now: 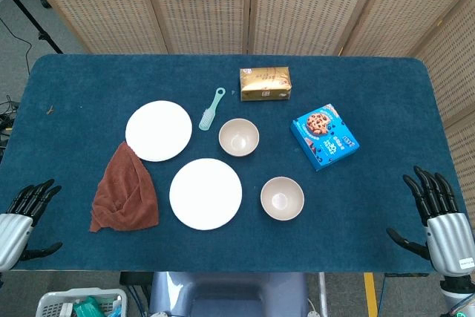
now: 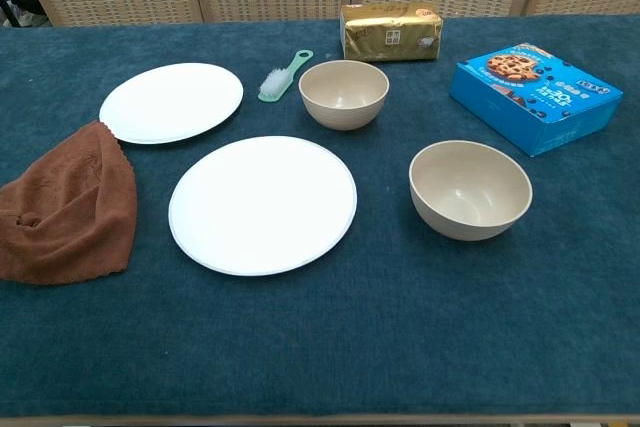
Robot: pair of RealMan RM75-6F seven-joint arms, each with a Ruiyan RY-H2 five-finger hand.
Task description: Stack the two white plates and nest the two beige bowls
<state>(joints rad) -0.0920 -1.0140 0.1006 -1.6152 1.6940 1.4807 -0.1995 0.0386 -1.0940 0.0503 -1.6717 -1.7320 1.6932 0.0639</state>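
Observation:
Two white plates lie apart on the blue table: the far one [image 1: 158, 131] [image 2: 171, 102] at the left and the near one [image 1: 205, 193] [image 2: 262, 203] in the middle. Two beige bowls stand upright and empty: the far bowl [image 1: 239, 137] [image 2: 344, 93] behind the near plate, the near bowl [image 1: 282, 198] [image 2: 470, 188] to its right. My left hand [image 1: 22, 217] hovers at the table's near left edge, fingers spread, holding nothing. My right hand [image 1: 439, 211] is at the near right edge, also spread and empty. Neither hand shows in the chest view.
A brown cloth [image 1: 124, 191] [image 2: 68, 205] lies crumpled left of the near plate. A mint brush [image 1: 211, 109] [image 2: 284, 76], a gold packet [image 1: 265, 83] [image 2: 391, 31] and a blue cookie box [image 1: 324, 136] [image 2: 534, 96] sit toward the back and right.

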